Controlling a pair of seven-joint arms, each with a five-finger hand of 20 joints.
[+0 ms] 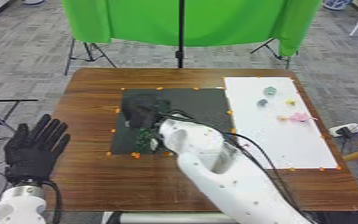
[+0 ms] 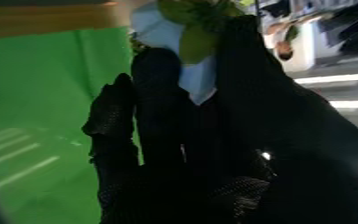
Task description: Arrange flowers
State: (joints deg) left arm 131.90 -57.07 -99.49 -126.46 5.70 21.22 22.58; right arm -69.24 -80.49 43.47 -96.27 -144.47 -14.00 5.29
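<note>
Gripping a flower piece (image 2: pixel 196 42) between thumb and fingers, the right hand (image 1: pixel 143 111) is over the left part of the black mat (image 1: pixel 206 100). In the wrist view the flower piece has smooth yellow-green lobes beside whitish, pale-blue parts, one of which narrows to a point within the grip; darker, finer greenery is bunched next to them.

As for containers, I cannot tell whether one stands beneath the right hand. Green foliage (image 1: pixel 143 141) shows on the near left part of the mat, with a small white patch beside it; what holds it is unclear. Two blue-and-white pots are on the floor beyond the table (image 1: pixel 91 172), one far left (image 1: pixel 33 1), one far right (image 1: pixel 337 4); their contents cannot be made out.

On the white sheet (image 1: pixel 264 145) at the right, small loose blooms lie apart: a blue-green one (image 1: pixel 270 90) farthest off, a darker grey-blue one (image 1: pixel 262 102) and a yellow one (image 1: pixel 290 102) nearer, then a pink flower (image 1: pixel 301 117) with spread petals, near the right edge, and a little peach-coloured bit (image 1: pixel 282 118) just left of it.

The left hand (image 1: pixel 31 157) is at the table's left edge, its fingers straight and spread, pointing to the far side.
</note>
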